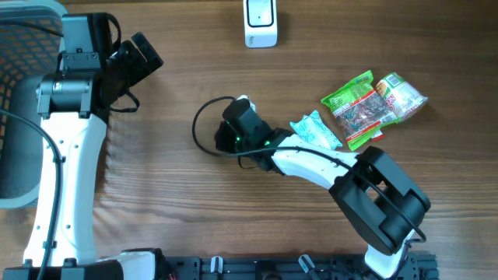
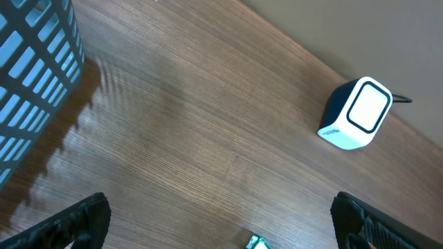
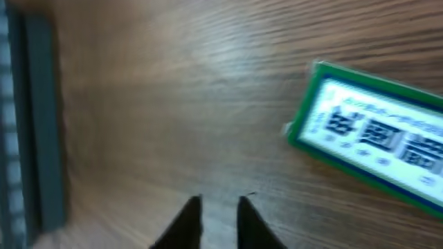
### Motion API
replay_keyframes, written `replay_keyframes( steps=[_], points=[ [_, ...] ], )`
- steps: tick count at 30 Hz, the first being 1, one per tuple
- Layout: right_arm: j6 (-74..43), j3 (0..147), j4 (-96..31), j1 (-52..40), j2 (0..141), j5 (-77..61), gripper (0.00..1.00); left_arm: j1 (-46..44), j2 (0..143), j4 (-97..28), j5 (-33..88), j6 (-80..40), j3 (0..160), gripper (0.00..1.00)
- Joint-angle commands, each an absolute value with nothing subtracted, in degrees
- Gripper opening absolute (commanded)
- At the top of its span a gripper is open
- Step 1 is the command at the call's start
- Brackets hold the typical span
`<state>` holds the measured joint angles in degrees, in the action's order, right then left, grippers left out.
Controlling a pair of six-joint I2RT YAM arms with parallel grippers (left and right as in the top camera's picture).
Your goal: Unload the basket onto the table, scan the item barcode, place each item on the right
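In the right wrist view, a flat white box with a green and blue border point(image 3: 374, 142) lies on the wood, up and to the right of my right gripper point(image 3: 219, 200). Its fingertips stand a narrow gap apart with bare table between them, holding nothing. From overhead the right gripper point(image 1: 236, 123) hovers mid-table and covers most of that box. The white barcode scanner point(image 1: 261, 23) stands at the far edge, and it also shows as the scanner point(image 2: 356, 114) in the left wrist view. My left gripper point(image 2: 221, 225) is wide open and empty, up at the far left, the gripper point(image 1: 144, 58).
Green snack packets point(image 1: 372, 105) and a pale blue packet point(image 1: 315, 131) lie to the right of the right gripper. A black cable loop point(image 1: 204, 128) curls by its left side. A grey basket point(image 1: 15, 117) fills the left edge.
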<state>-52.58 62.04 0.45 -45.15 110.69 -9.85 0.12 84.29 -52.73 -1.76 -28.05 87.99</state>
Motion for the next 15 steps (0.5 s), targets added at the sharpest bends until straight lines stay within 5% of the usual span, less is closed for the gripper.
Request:
replay_keyframes(
  steps=[1,4,8,9,10,15],
  points=[
    [-34.7,62.0,-0.1,-43.0,105.5,-21.1,0.35,0.4,83.3,-52.6,-1.5,-27.0,88.8,1.0],
    [-20.6,63.5,-6.8,-40.9,99.6,-22.1,0.54,0.4,83.3,-52.6,-1.5,-27.0,88.8,1.0],
    [1.7,66.7,-24.1,-37.7,93.0,-14.7,0.64,0.4,83.3,-52.6,-1.5,-27.0,88.8,1.0],
    [4.6,66.7,-26.5,-37.4,92.3,-11.0,0.75,0.4,83.3,-52.6,-1.5,-27.0,88.8,1.0],
    [8.5,66.7,-29.1,-37.3,92.2,-7.5,0.99,0.4,83.3,-52.6,-1.5,-27.0,88.8,1.0],
    [22.9,65.6,-33.4,-37.3,93.3,-9.5,0.95,0.4,83.3,-52.6,-1.5,-27.0,88.8,1.0]
  ],
)
